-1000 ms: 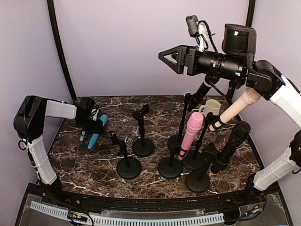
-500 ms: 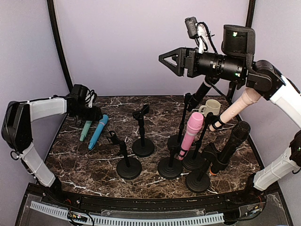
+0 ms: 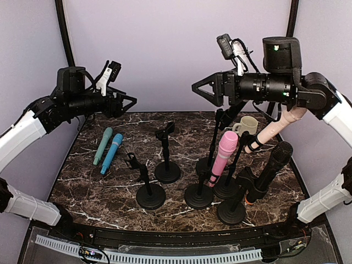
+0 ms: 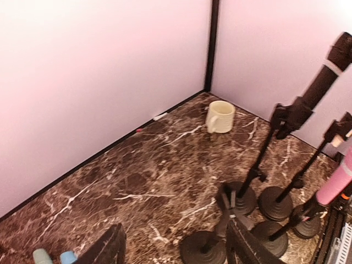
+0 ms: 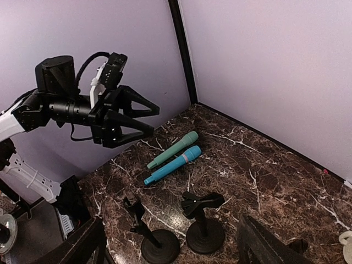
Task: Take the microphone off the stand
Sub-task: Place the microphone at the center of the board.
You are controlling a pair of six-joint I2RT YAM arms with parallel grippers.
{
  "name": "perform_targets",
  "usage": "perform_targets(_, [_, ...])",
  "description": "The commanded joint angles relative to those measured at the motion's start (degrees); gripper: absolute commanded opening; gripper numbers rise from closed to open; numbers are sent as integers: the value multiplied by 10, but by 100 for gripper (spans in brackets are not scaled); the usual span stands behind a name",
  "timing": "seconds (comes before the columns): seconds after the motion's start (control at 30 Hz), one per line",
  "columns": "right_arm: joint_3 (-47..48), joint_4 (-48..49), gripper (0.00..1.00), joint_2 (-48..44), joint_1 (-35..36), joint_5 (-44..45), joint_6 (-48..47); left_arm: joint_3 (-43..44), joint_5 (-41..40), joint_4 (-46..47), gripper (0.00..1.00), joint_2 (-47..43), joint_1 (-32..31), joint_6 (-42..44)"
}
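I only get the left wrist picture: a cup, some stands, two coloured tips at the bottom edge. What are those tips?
Observer: Two microphones lying flat on the table, a teal microphone and a blue microphone, side by side.
Operator: Where is the other hand?
Observer: The right hand hangs high over the stands, open, holding nothing.
Operator: Anything near the front that I miss?
Observer: A black microphone sits tilted in the front right stand.

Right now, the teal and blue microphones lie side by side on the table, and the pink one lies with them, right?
No. The teal microphone and blue microphone lie side by side, but the pink microphone sits in a stand; the top view shows it.
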Motion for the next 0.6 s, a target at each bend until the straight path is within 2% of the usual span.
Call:
perform_targets(0.0, [12,-54,84,-29,14,6,6,1,57,29,65,-13,-72,41])
perform_targets(0.2, [47,-132,87,-31,40,43,27,3,72,77,64,14,-198,63])
perform_targets(0.33, [60,-172,88,-28,52,52,43,4,52,95,65,53,-289,95])
perform_targets(0.4, [66,-191,88,-25,58,64,50,8,44,96,65,80,-318,116])
perform_targets(0.57, [63,-202,88,-32,65,76,56,27,84,75,66,160,-331,126])
